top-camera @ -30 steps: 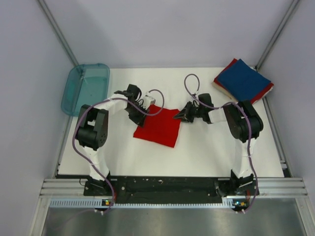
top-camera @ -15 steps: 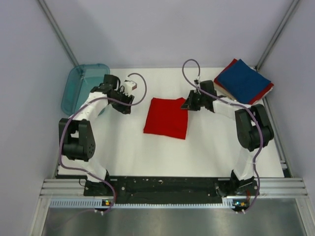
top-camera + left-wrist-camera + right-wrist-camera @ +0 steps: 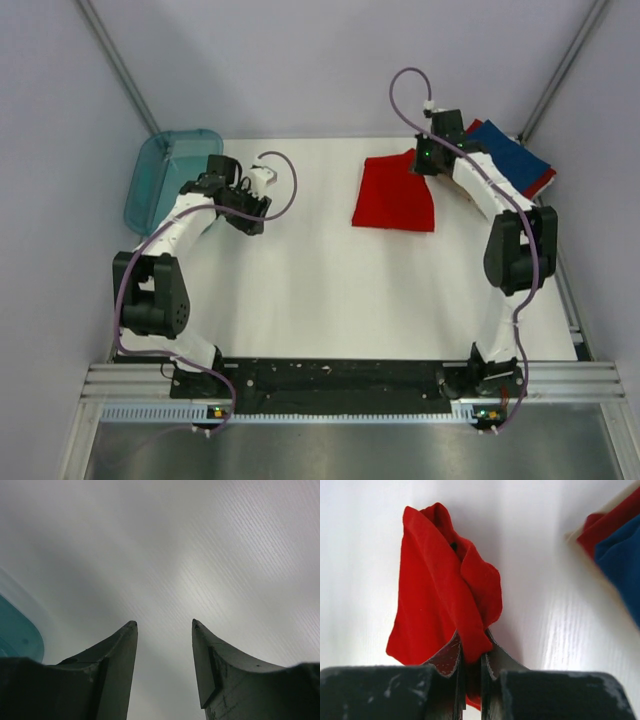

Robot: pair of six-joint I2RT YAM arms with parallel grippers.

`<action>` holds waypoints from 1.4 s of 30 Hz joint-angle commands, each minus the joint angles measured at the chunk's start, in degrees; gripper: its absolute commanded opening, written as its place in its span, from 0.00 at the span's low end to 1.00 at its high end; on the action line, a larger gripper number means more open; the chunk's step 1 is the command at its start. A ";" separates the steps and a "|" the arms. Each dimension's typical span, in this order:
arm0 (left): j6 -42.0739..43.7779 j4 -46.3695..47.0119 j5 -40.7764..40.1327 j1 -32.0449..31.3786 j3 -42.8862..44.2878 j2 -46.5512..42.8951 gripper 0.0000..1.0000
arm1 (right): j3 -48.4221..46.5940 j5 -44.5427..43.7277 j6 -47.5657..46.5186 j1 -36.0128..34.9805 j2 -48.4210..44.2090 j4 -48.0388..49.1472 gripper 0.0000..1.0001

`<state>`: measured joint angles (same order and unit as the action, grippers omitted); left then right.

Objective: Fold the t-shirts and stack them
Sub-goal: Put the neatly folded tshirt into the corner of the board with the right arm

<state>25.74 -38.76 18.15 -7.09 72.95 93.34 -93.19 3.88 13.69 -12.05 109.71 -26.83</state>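
A folded red t-shirt (image 3: pixel 394 196) hangs from my right gripper (image 3: pixel 424 160), which is shut on its edge and holds it lifted over the table's back right. In the right wrist view the red cloth (image 3: pixel 440 600) is pinched between the fingers and drapes away from them. A stack of folded t-shirts, navy blue (image 3: pixel 496 160) on top with red (image 3: pixel 545 182) beneath, lies at the back right corner, just right of the gripper; it also shows in the right wrist view (image 3: pixel 620 555). My left gripper (image 3: pixel 250 205) is open and empty over bare table at the left.
A translucent teal tray (image 3: pixel 172 176) stands at the back left corner, close behind the left gripper; its rim shows in the left wrist view (image 3: pixel 15 640). White walls close in the table on three sides.
My right gripper has carried the red t-shirt from the table's middle up and right, toward the stack. The left gripper has let go of the t-shirt and moved up and left, toward the teal tray.
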 commanded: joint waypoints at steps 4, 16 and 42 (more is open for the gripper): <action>0.72 0.71 1.19 0.32 -0.88 -1.85 0.53 | -17.79 -3.18 -3.85 3.79 6.39 -7.00 0.00; 1.16 0.27 0.13 0.32 -0.70 -1.58 0.54 | -32.14 -0.19 2.12 9.33 7.72 -11.75 0.00; 1.42 -0.35 -0.31 0.32 -0.44 -1.05 0.54 | -39.09 9.92 12.32 21.28 2.62 -12.28 0.00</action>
<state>26.72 -39.07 17.98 -7.09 72.27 93.34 -129.12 11.38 22.41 5.65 117.60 -41.98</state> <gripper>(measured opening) 0.544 0.050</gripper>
